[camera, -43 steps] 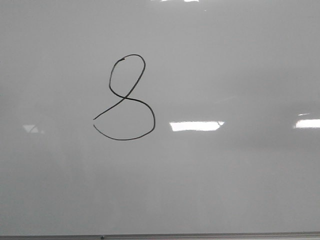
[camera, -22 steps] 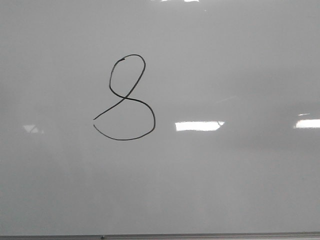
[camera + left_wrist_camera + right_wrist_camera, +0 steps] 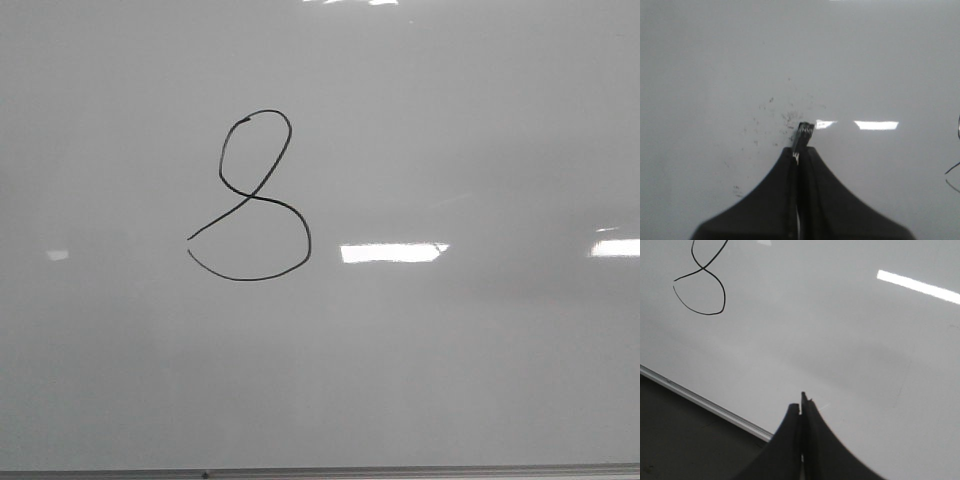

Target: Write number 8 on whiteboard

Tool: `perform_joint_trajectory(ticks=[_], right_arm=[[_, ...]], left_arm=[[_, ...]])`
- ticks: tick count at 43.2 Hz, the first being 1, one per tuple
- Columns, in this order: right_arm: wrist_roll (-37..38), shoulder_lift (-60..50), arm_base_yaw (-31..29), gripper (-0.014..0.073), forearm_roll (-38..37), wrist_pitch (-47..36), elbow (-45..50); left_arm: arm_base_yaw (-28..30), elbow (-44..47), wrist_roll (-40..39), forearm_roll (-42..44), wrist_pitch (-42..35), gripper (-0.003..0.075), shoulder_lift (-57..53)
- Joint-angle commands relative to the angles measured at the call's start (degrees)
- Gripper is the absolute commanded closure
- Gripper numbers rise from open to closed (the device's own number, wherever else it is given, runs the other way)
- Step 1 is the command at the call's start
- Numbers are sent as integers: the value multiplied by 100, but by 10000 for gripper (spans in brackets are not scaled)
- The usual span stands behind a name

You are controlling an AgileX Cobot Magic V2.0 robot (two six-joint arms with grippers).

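Whiteboard (image 3: 480, 380) fills my front view, glossy, ceiling-light reflections (image 3: 392, 253) on it, thin dark edge along its bottom.

Number 8 (image 3: 250, 196) sits left of centre, lower loop not quite closed at its left.

Left end effector (image 3: 804, 131): fingers together, clamped on a small dark tip that I take for the marker (image 3: 805, 129).

Right end effector (image 3: 802, 402): fingers together, nothing held.

Risk: a stray arm brush could smear the ink.

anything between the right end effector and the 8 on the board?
Nothing visible. In the right wrist view, only bare whiteboard lies between the right end effector and the number 8. The front view shows the same bare surface around the figure and no arm.
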Motion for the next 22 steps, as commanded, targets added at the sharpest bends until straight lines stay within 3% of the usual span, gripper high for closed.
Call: perform_joint_trajectory(ticks=[1, 12, 22], right_arm=[[21, 9, -36, 663, 109, -342, -160], [21, 9, -36, 663, 109, -342, -160], [21, 9, -36, 663, 109, -342, -160]], left_arm=[[9, 190, -129, 43, -844, 741, -82], [9, 968, -129, 43, -1569, 741, -82], [9, 944, -129, 43, -1441, 741, -71]])
